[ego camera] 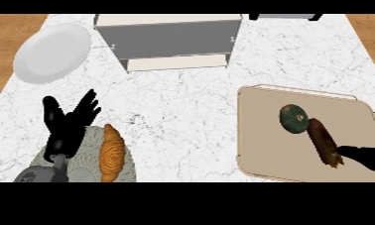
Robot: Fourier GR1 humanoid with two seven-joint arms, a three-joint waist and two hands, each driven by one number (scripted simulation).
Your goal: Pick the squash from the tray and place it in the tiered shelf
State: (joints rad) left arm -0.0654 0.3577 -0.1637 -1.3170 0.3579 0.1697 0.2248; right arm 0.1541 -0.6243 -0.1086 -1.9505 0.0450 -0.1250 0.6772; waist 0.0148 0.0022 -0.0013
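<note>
Head view: squash (pixel 294 118) lies just beside right hand (pixel 327 145).

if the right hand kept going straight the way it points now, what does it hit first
Probably the squash on the tray: the right hand points up-left, fingertips already right beside it. Whether they touch is unclear.

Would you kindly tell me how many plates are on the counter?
2. A white plate lies at the far left, beside the shelf. A grey plate sits at the near left, holding a croissant, partly under the left hand.
</note>
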